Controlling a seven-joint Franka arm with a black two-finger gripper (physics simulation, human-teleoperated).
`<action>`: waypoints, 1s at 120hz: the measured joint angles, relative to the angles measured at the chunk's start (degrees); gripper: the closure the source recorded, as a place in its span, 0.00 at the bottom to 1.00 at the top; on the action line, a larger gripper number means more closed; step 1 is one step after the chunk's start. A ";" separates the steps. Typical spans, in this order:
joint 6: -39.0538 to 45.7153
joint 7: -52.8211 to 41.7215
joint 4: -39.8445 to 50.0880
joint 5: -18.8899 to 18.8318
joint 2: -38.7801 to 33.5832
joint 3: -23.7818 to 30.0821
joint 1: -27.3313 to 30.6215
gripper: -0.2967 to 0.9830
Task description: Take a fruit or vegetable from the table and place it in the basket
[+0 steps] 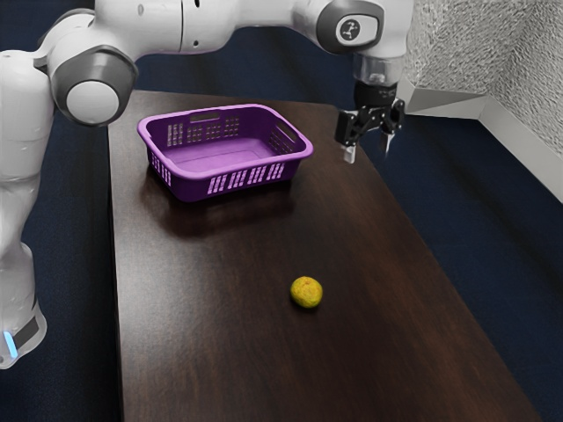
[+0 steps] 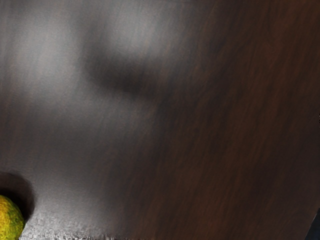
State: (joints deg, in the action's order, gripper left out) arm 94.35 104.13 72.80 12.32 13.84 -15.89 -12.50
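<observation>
Blue floor (image 1: 75, 299) flanks the dark table (image 1: 202, 334). From the exterior view's left, the arm (image 1: 154, 26) stretches across high up, its wrist pointing down. Next comes the upright basket (image 1: 179, 189), then 1 yellow fruit (image 1: 307, 292) on the table, well apart from it. Toward that view's right, the gripper (image 1: 368, 158) hangs raised, 2 fingers spread.

Indoors, exact type unclear: blue flr (image 1: 440, 189) w/ rough wall (image 1: 462, 44).
</observation>
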 joint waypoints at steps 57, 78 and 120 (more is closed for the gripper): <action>1.52 21.09 -0.94 0.32 0.55 2.34 -0.55 0.23; 1.88 25.19 0.77 0.12 4.16 8.58 -1.68 0.23; 3.59 25.66 10.62 -3.19 0.45 8.86 -4.80 0.23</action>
State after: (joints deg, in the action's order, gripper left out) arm 97.94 129.80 83.42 9.13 14.28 -7.03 -17.30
